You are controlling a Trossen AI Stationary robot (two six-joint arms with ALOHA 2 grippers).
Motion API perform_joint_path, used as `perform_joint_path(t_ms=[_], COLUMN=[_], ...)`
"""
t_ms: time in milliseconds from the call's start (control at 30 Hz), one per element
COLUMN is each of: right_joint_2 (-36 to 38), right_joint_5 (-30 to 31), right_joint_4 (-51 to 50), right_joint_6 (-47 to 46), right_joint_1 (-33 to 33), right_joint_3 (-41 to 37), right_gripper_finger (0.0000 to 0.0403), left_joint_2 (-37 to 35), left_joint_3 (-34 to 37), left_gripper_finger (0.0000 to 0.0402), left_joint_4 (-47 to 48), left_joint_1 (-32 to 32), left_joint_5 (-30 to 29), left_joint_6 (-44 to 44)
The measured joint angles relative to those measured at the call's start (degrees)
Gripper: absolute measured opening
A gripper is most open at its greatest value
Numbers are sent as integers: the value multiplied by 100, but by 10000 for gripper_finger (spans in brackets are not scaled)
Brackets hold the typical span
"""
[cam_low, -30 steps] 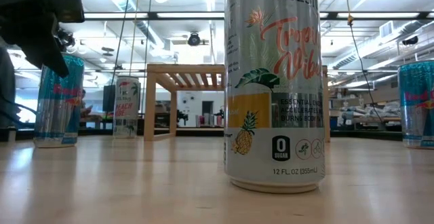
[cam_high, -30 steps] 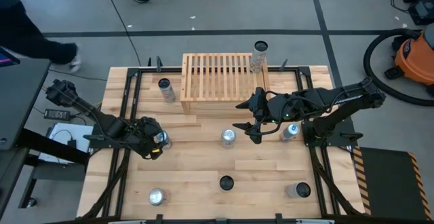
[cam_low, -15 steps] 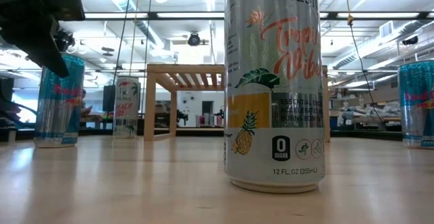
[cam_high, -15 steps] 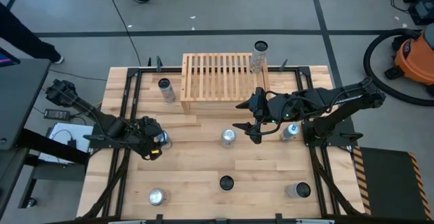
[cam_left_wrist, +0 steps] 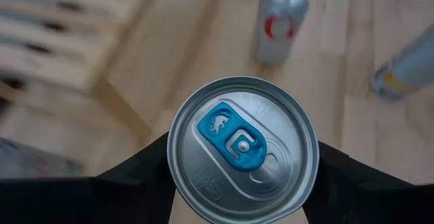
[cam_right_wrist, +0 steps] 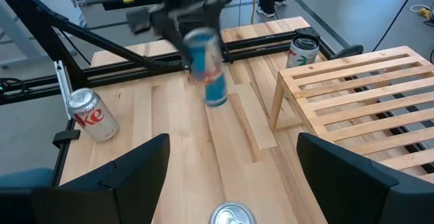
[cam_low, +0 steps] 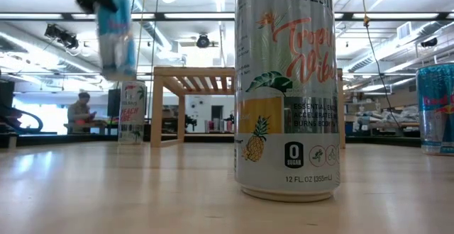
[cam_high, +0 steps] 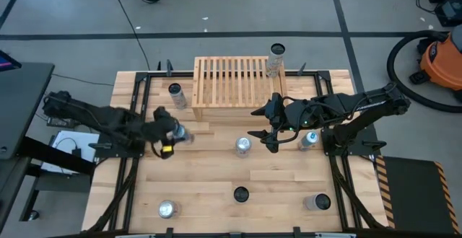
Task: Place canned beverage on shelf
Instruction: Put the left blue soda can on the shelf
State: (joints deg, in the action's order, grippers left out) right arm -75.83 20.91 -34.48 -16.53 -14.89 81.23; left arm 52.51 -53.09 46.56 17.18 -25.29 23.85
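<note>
A light butcher-block table (cam_high: 216,169) stands on a grey floor, with a bright, glass-walled workroom behind it in the low view. The left gripper (cam_high: 173,132) is clamped on a blue-and-silver Red Bull can (cam_right_wrist: 205,64) — fingers pressed to either side below its rim in the left wrist view — and holds it lifted clear of the tabletop, near the front-left corner of the shelf (cam_high: 232,79). The slatted wooden shelf sits at the table's far side; 1 can (cam_high: 275,59) stands at its right end, and a second can (cam_high: 176,96) stands on the table just beside its left side. The right gripper (cam_high: 264,128) hangs over the table centre with its jaws wide, holding nothing. A Celsius can (cam_low: 287,85) stands closest to the low camera.
</note>
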Motion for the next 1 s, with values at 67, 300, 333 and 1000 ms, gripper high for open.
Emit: perform_joint_path(t_ms=[67,300,333,1000], right_joint_2=[0,0,0,0], right_joint_5=[0,0,0,57], right_joint_4=[0,0,0,57], right_joint_6=[0,0,0,203], right_joint_1=[0,0,1,314], right_joint_3=[0,0,0,0], right_gripper_finger=[332,332,332,332], left_joint_2=[2,9,36,1902], left_joint_3=[-293,-1137,-1237,-2784], left_gripper_finger=[244,244,244,244], left_joint_4=[14,39,31,-117], left_joint_1=[-307,-1416,-1546,-2577], left_joint_5=[35,510,539,1813], left_joint_6=[-364,-1338,-1448,-3311])
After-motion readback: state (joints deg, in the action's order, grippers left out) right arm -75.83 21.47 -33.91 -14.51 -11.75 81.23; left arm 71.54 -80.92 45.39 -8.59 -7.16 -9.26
